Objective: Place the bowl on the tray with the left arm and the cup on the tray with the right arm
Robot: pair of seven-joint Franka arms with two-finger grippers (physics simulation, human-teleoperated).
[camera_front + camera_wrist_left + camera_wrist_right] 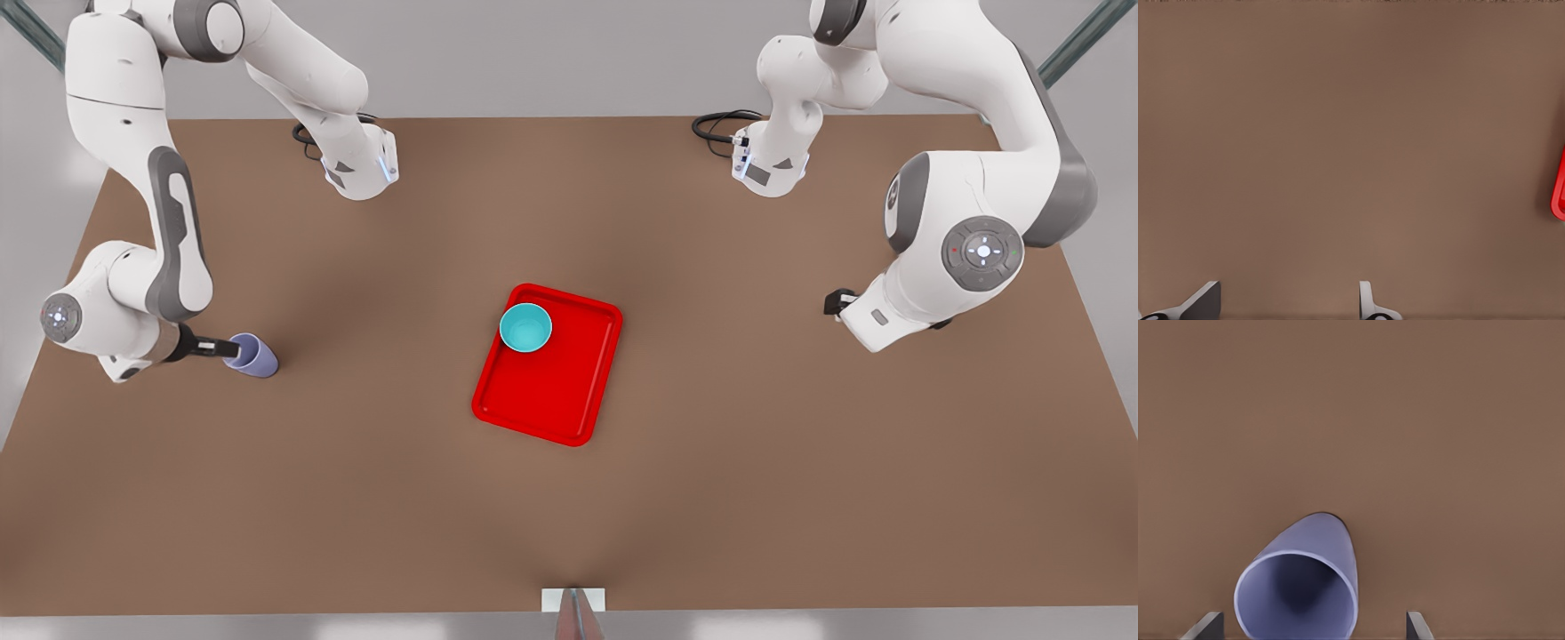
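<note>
From my end: small glossy teal bowl [525,327] sits upright in the flat red rectangular tray [556,391], in the corner toward the arm bases, mid table [711,498]. Pale lavender tapered cup [253,355] stands upright at the front view's left, well apart from the tray; in the right wrist cam its mouth [1296,600] faces the right tool [233,348], base pointing away. Right tool's fingers [1205,628] are spread either side of the rim, not squeezing. Left tool [834,302] hangs at the front view's right, fingers [1201,303] apart, nothing in it. No readable labels.
</note>
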